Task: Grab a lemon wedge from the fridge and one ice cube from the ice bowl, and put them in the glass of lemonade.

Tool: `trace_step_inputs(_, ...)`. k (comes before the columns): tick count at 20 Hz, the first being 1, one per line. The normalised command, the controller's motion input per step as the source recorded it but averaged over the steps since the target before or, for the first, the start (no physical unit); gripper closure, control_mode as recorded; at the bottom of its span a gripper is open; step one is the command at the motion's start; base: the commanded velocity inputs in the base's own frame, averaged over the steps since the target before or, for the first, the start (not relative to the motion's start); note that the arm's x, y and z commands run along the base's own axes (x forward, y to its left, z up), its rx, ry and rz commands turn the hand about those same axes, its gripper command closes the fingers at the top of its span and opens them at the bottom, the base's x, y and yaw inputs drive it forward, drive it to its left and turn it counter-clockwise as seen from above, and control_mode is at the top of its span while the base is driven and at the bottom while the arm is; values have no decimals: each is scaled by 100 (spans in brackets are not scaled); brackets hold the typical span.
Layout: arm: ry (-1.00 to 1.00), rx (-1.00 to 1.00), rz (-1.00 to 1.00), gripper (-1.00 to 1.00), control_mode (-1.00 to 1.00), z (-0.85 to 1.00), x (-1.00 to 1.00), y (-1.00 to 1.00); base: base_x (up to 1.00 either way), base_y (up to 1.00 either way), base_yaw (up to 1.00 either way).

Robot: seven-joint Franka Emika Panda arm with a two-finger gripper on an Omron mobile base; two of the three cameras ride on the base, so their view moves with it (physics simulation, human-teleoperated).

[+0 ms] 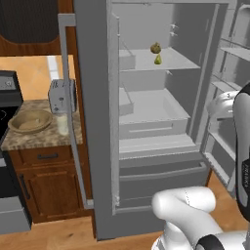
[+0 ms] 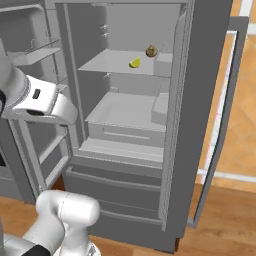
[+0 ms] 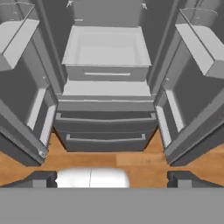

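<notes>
The tall dark-grey steel French-door fridge [image 1: 161,122] stands with both doors swung wide, and on its upper inner shelf [image 1: 171,61] the tiny yellow-green lemon wedge [image 1: 158,60] lies just in front of a brownish lumpy round item [image 1: 156,48]. To the fridge's left, on the speckled stone desk [image 1: 29,139], the wide shallow tan-brown ice bowl [image 1: 30,120] sits left of the small clear glass of lemonade [image 1: 62,123]. A silver toaster [image 1: 62,95] stands just behind the glass.

One lemon wedge [image 1: 158,60] — one bowl [image 1: 30,121], one toaster [image 1: 62,95].
</notes>
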Motion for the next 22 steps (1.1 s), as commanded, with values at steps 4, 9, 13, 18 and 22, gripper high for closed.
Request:
trace_step_inputs(4, 0, 0, 0, -100, 100, 0, 0, 0, 100, -23, 0)
trace_step_inputs(9, 0, 0, 0, -100, 100, 0, 0, 0, 100, -22, 0)
trace_step_inputs(13, -4, 5, 0, -100, -100, 7, 8, -2, 33, -12, 0)
trace_step_inputs(18, -20, 17, 0, -100, -100, 42, 2, 0, 0, 0, 0)
trace_step_inputs(22, -24, 11, 0, -100, -100, 69, -1, 29, 0, 0, 0)
